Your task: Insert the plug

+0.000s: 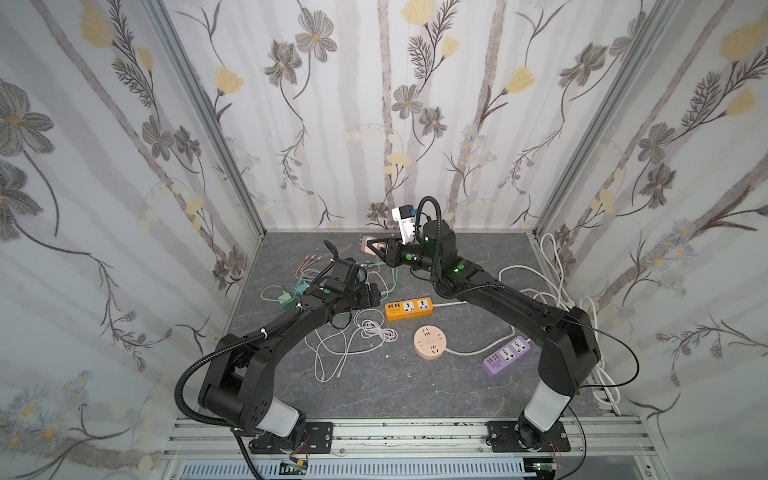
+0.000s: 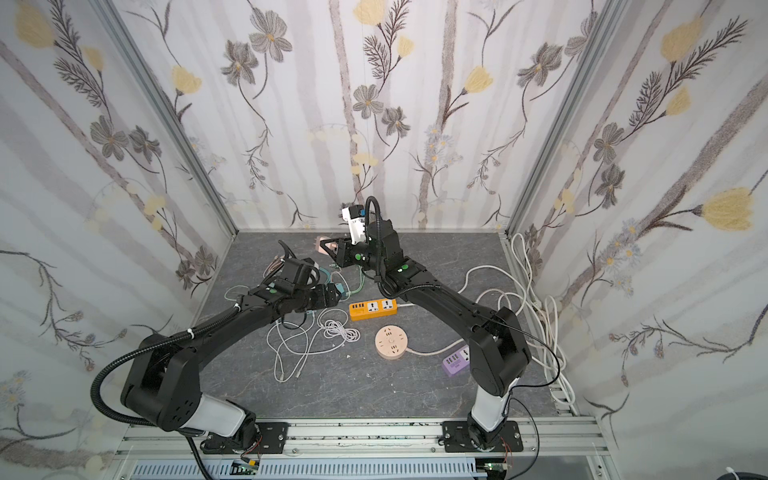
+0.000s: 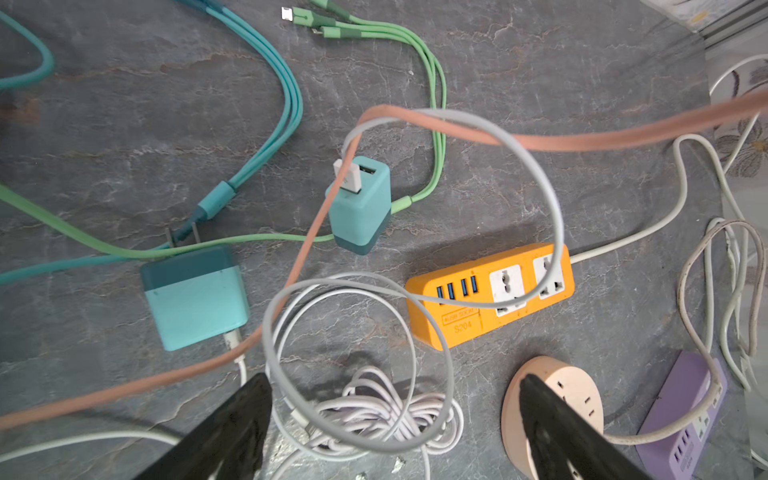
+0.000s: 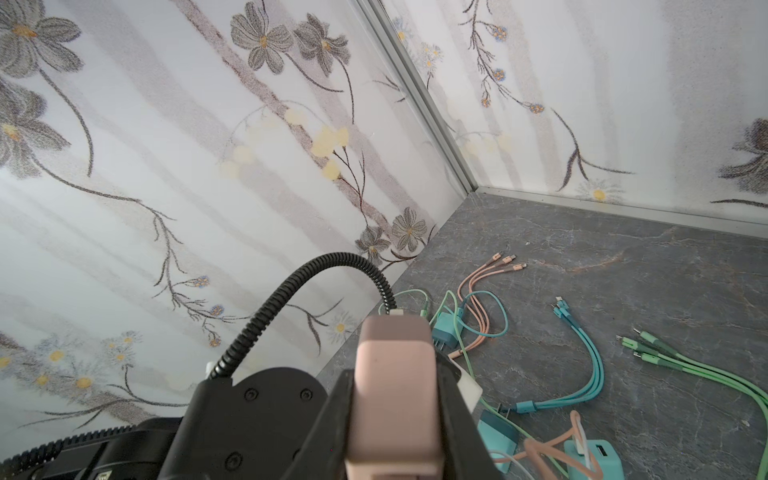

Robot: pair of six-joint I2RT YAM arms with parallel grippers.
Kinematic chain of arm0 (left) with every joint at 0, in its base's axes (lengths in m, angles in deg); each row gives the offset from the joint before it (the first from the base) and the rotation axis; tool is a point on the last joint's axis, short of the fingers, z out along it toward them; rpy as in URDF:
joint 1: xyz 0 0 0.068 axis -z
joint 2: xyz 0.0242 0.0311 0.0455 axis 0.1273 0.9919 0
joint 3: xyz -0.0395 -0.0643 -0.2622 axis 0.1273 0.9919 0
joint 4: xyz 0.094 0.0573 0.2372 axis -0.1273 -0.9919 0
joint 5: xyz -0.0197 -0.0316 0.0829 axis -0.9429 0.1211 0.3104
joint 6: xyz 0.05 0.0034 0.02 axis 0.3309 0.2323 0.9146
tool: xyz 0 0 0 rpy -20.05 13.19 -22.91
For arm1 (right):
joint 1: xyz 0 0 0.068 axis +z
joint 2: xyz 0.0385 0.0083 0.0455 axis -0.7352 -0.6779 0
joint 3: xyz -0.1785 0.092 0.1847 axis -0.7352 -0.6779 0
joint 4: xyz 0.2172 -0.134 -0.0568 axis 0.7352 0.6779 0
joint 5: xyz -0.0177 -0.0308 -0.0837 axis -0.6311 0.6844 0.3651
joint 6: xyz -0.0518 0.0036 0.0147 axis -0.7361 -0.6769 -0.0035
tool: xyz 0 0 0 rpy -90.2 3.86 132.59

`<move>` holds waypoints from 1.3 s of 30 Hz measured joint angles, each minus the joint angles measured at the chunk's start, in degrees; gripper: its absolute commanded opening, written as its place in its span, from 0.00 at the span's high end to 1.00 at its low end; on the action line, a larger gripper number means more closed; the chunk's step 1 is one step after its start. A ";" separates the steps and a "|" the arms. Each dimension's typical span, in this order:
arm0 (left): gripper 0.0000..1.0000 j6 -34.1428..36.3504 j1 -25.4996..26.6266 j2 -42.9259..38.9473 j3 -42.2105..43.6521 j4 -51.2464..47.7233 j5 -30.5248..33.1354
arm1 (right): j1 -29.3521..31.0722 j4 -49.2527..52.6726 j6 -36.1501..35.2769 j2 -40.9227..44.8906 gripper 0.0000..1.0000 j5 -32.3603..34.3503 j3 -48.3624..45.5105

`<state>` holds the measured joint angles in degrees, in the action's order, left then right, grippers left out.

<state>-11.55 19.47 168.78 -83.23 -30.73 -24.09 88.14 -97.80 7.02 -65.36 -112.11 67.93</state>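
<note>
Two arms lean over the grey counter (image 1: 415, 395), meeting near the centre of both top views. Three socket blocks lie at centre and lower right: an orange power strip (image 1: 409, 309), a round peach socket (image 1: 431, 343) and a purple strip (image 1: 506, 356), none of them held down.

The left fingers (image 3: 232, 424) stand spread wide and empty above the cable clutter, just left of the orange power strip in a top view. The right fingers (image 4: 455, 407) are clenched on a pink charger (image 4: 395, 374), raised off the counter at upper centre and well apart from every socket. Its prongs are hidden, so their alignment cannot be judged.

Several things could go wrong. Pushing the charger into a loose strip may shove it along the counter, since nothing braces it. A flat pink cable (image 3: 582, 139) stretches across the left wrist view, right beside a small teal charger (image 3: 361, 208). If it belongs to the held charger, carrying the charger over could drag that clutter along. A grey-white cable loop (image 3: 552, 199) crosses in front of the orange strip's sockets there and could get trapped under the prongs.
</note>
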 measured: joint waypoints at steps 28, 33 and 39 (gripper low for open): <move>1.00 -8.28 -17.92 -17.53 4.98 -2.03 16.94 | -23.06 21.66 -10.43 2.75 1.00 1.20 12.68; 1.00 -7.69 -29.51 -20.09 2.27 -9.66 18.53 | -33.29 25.05 -12.20 0.96 1.00 5.11 17.16; 1.00 -8.92 -34.42 -15.10 -5.73 -16.98 19.10 | -39.95 28.20 -14.23 -0.92 1.00 6.88 21.53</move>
<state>-20.46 -14.96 153.67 -88.95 -47.71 -4.98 48.18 -69.61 -7.21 -66.28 -105.23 89.46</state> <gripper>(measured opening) 0.049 0.255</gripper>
